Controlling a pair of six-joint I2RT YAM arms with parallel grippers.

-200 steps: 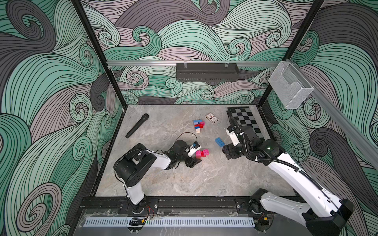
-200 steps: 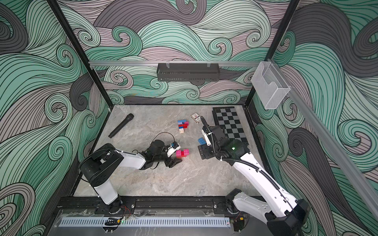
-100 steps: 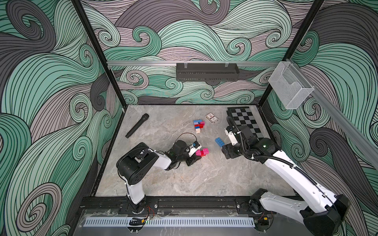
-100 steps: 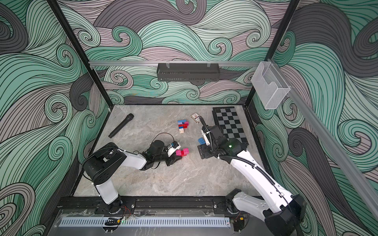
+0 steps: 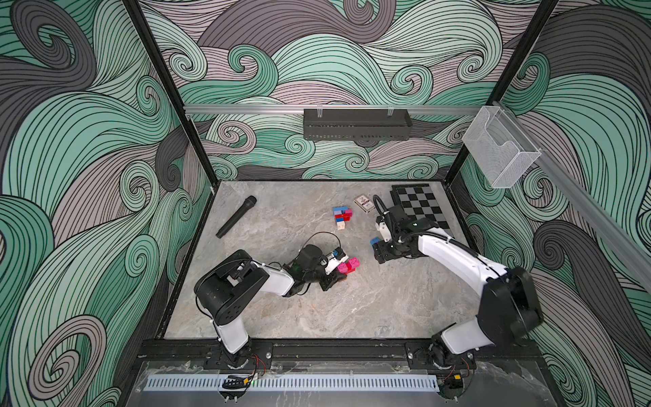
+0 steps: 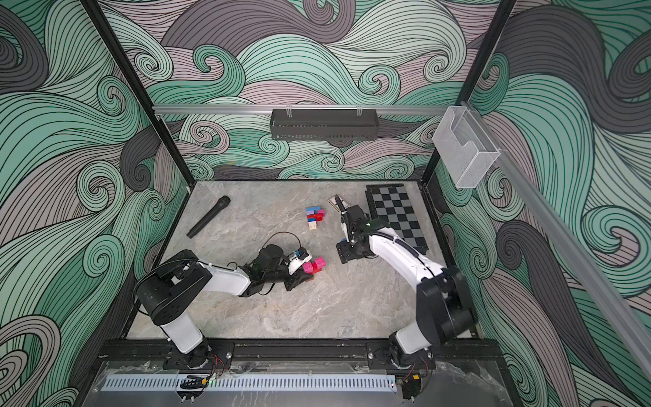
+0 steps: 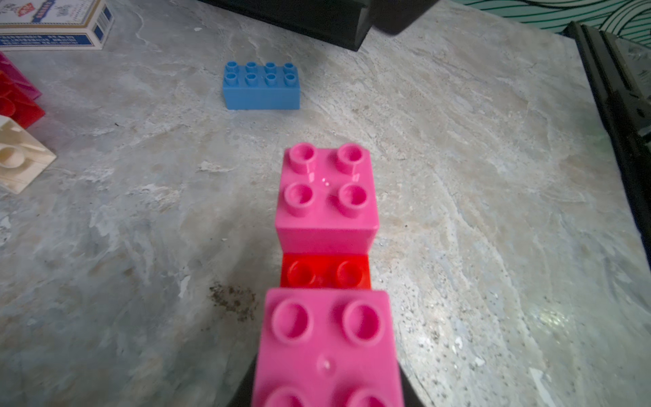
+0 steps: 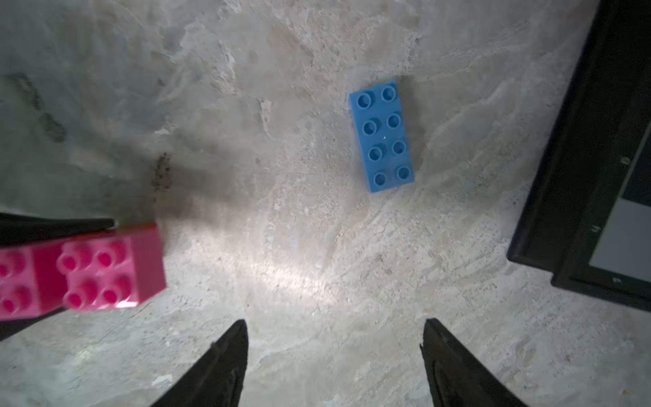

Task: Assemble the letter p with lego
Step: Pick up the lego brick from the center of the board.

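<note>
The left arm lies stretched low over the table [image 5: 352,310], its left gripper [image 5: 338,270] clamped on the pink-and-red lego piece [image 7: 326,197], with the fingers mostly hidden behind it. The right arm bends down, and the right gripper [image 8: 333,322] is spread wide and empty. The blue brick [image 8: 382,135] lies just ahead of it, half covered from above.

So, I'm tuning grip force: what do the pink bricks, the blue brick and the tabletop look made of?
The pink bricks: glossy hard plastic, moulded studs catching bright highlights. The blue brick: likely the same plastic, duller sheen. The tabletop: grey veined stone look, soft glare under the light; real stone or printed laminate, cannot tell.
</note>
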